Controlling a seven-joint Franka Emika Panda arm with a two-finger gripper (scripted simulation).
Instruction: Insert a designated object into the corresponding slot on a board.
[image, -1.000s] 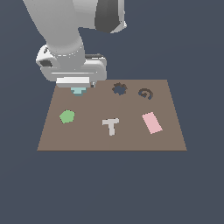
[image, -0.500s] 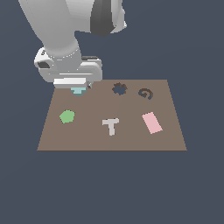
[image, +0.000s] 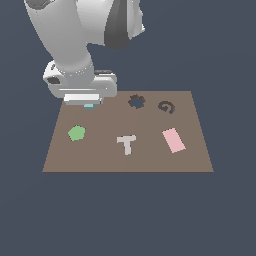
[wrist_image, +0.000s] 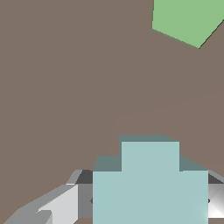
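The pale teal block (image: 90, 106) sits at the far corner of the brown board (image: 100, 161) on the exterior view's left, mostly hidden under the hand. My gripper (image: 90, 104) is low over it. In the wrist view the block (wrist_image: 148, 183) fills the space between my fingers (wrist_image: 57, 205), which touch its two sides. The gear-edged slot (image: 136, 101) is a dark cut-out on the board's far edge, to the exterior view's right of the gripper and empty.
A green pentagon (image: 76, 133) lies nearer than the gripper and also shows in the wrist view (wrist_image: 188, 19). A grey T piece (image: 126, 143), a pink rectangle (image: 173, 140) and a dark spiral mark (image: 166, 107) are on the board.
The hand has come down onto the teal block, so less of the block shows below it. The block and the other pieces have not moved.
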